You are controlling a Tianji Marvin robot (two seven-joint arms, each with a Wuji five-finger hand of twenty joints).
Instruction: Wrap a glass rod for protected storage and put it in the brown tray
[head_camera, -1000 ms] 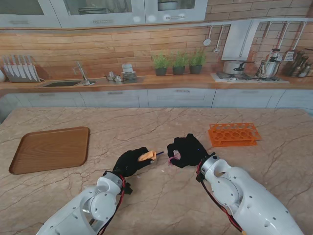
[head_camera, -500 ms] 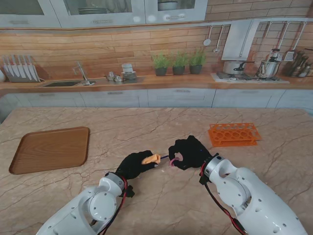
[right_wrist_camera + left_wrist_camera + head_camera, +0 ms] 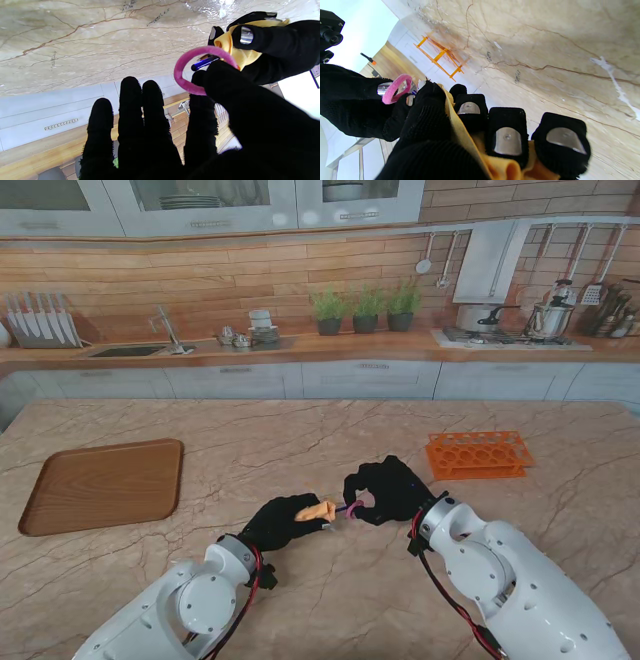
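Note:
My left hand [image 3: 285,523] is shut on a yellow cloth roll [image 3: 317,511] wrapped around the glass rod, held above the table's middle. The rod's blue tip [image 3: 203,63] pokes out of the cloth [image 3: 238,53] toward my right hand [image 3: 387,489]. That hand pinches a pink elastic ring [image 3: 193,70] between thumb and forefinger, and the ring sits at the rod's tip. In the left wrist view the ring [image 3: 396,89] shows just past the cloth [image 3: 460,132]. The brown tray [image 3: 102,484] lies at the far left.
An orange test-tube rack [image 3: 477,454] lies on the table to the right, beyond my right hand. The marble top stretches around both hands. A counter with a sink, plants and a stove runs along the back wall.
My left hand has carried the wrapped rod rightward until its tip meets the pink ring. The right hand has stayed nearly in place.

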